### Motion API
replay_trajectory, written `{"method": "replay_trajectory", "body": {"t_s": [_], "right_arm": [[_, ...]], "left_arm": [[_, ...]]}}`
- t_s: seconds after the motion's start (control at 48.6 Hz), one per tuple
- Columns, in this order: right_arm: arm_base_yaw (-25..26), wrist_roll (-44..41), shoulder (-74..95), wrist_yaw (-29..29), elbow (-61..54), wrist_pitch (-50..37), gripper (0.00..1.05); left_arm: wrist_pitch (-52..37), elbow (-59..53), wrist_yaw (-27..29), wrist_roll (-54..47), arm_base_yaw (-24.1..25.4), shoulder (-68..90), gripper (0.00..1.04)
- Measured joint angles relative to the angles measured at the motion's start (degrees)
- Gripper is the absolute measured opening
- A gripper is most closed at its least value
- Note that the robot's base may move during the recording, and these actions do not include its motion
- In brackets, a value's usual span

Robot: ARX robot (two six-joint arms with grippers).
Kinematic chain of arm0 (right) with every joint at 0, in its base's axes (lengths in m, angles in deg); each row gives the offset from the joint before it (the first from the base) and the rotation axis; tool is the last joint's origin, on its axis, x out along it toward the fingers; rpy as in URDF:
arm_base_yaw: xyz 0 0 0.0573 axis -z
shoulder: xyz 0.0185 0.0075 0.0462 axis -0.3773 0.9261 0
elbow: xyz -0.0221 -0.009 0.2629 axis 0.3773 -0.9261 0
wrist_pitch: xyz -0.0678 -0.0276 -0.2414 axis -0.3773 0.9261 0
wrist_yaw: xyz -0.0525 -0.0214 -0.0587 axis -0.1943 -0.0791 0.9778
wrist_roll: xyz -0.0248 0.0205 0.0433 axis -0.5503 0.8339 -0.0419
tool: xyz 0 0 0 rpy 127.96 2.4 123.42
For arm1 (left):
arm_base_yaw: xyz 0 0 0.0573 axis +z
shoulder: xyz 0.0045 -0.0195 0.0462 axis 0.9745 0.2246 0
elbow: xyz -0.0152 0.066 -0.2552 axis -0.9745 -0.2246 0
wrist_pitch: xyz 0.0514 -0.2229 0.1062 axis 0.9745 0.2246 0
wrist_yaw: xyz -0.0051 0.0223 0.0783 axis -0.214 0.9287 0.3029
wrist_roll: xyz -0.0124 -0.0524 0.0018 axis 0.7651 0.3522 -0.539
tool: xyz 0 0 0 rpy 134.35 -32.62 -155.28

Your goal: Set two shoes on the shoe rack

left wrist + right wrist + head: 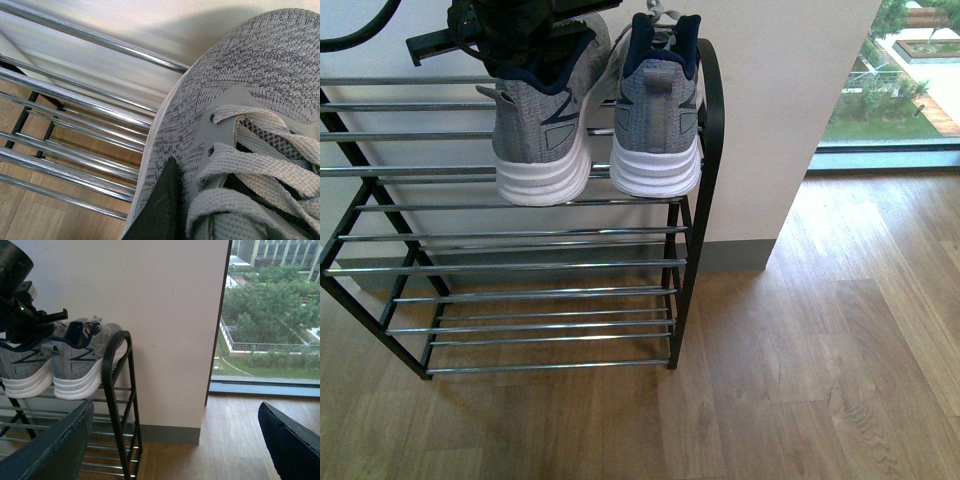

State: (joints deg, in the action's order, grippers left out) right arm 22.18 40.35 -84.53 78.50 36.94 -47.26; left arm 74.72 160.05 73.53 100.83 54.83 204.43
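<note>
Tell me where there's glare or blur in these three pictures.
Front view: mild glints on the shoe rack rods, window corner bright. Left wrist view: rods streaked with glare and soft, sneaker knit sharp. Right wrist view: right end effector dark and blurry up close, daylight outside bright.

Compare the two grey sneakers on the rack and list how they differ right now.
The left sneaker has the left gripper down at its collar; the right sneaker is free of any gripper. The right sneaker stands beside the shoe rack's black end frame; the left sneaker sits further along the rods. Both are grey knit with white soles and navy collars, upright on the same shelf, heels toward the front camera.
</note>
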Motion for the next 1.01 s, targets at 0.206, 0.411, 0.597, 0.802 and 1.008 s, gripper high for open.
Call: {"method": "replay_trajectory", "body": {"t_s": [0.206, 0.411, 0.597, 0.802, 1.008], "right_arm": [[0.0, 0.0, 0.0, 0.0, 0.0, 0.0, 0.95], [0.0, 0.0, 0.0, 0.0, 0.0, 0.0, 0.95], [0.0, 0.0, 0.0, 0.0, 0.0, 0.0, 0.95], [0.0, 0.0, 0.0, 0.0, 0.0, 0.0, 0.95], [0.0, 0.0, 0.0, 0.0, 0.0, 0.0, 0.95]], "left_arm": [[-0.3, 0.2, -0.3, -0.2, -0.1, 0.1, 0.11], [-0.5, 0.2, -1.8, 0.0, -0.5, 0.1, 0.52], [-1.1, -1.4, -4.5, 2.4, -0.5, -0.9, 0.89], [-1.6, -7.0, -8.0, 4.6, -0.5, -7.8, 0.95], [-12.9, -26.4, 15.9, -14.6, -2.6, -33.1, 0.95]]}}
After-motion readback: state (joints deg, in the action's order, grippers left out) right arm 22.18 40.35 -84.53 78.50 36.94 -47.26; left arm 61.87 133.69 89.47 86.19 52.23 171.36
